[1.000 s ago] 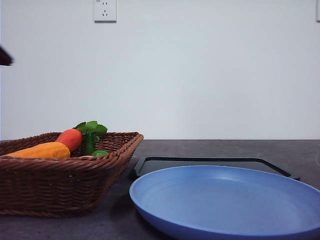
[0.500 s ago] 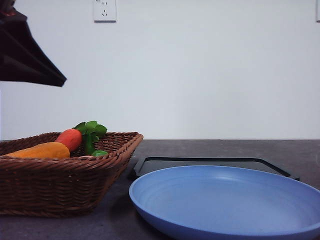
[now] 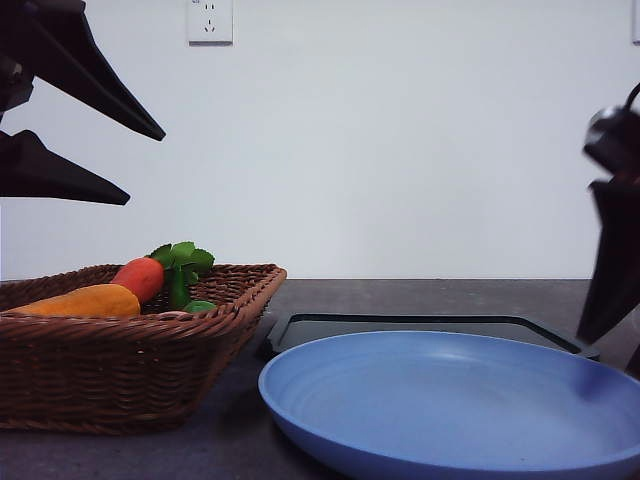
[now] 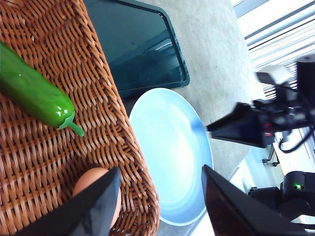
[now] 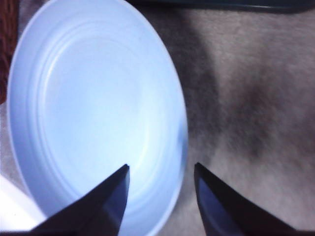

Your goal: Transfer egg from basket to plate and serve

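In the lower half of the front view, the empty plate is lying nearest on the worktop, with the basket at lower left. The egg is resting inside the basket near its rim, seen in the left wrist view. Both arms are newly entering: the left pincer, fingers apart, is advancing at upper left above the basket, and the right pincer, fingers apart and empty, is hovering beside the plate, indicating the egg pickup is beginning.

The egg is hemmed in at the basket's right wall, with a green pepper further in. Free room is left above it. The plate lies bare, bounded behind by the black tray.
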